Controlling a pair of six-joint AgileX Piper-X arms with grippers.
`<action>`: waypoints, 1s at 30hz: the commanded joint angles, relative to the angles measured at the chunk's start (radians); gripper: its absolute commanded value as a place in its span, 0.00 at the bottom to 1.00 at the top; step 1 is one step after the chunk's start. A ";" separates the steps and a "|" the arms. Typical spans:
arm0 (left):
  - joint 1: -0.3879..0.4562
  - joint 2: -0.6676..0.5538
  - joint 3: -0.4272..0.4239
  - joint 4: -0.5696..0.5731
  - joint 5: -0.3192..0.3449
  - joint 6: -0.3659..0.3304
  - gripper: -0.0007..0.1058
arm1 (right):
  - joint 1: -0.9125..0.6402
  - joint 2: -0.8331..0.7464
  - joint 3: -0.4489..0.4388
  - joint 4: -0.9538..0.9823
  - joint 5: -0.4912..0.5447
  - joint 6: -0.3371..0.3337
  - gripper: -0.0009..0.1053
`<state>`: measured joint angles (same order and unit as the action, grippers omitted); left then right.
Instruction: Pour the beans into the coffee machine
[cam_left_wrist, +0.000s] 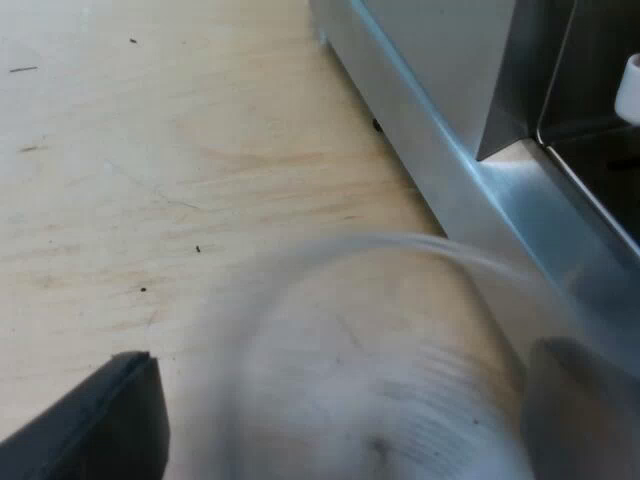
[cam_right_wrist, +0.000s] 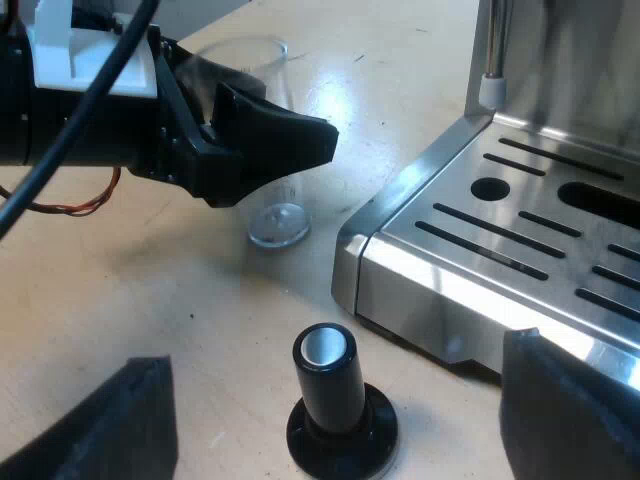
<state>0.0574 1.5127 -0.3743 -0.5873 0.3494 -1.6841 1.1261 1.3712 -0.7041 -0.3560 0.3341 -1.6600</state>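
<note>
Straddling the measuring glass (cam_left_wrist: 380, 380) on the bench (cam_left_wrist: 150, 150) beside the espresso machine (cam_left_wrist: 450, 150), my left gripper (cam_left_wrist: 345, 355) has its fingers spread, no longer clamped. My right gripper (cam_right_wrist: 335, 360), fingers wide apart and holding nothing, hangs over the tamper (cam_right_wrist: 335, 400). By my judgement, gripping, lifting and pouring are all done.

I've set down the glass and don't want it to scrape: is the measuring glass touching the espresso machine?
Apart. The right wrist view shows a strip of bare table between the measuring glass and the espresso machine.
</note>
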 joint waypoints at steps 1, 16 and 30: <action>0.001 -0.002 -0.001 -0.011 0.009 -0.010 0.75 | -0.006 0.000 -0.003 -0.008 -0.001 0.005 0.65; 0.001 -0.143 0.078 0.008 -0.004 -0.009 0.75 | -0.006 0.000 -0.003 -0.008 -0.001 0.005 0.65; -0.002 -0.487 0.089 0.415 -0.084 -0.009 0.75 | -0.006 -0.080 -0.003 -0.006 -0.039 0.007 0.65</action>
<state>0.0574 1.0540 -0.2829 -0.1947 0.2683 -1.6841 1.1242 1.3102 -0.7041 -0.3560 0.3020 -1.6451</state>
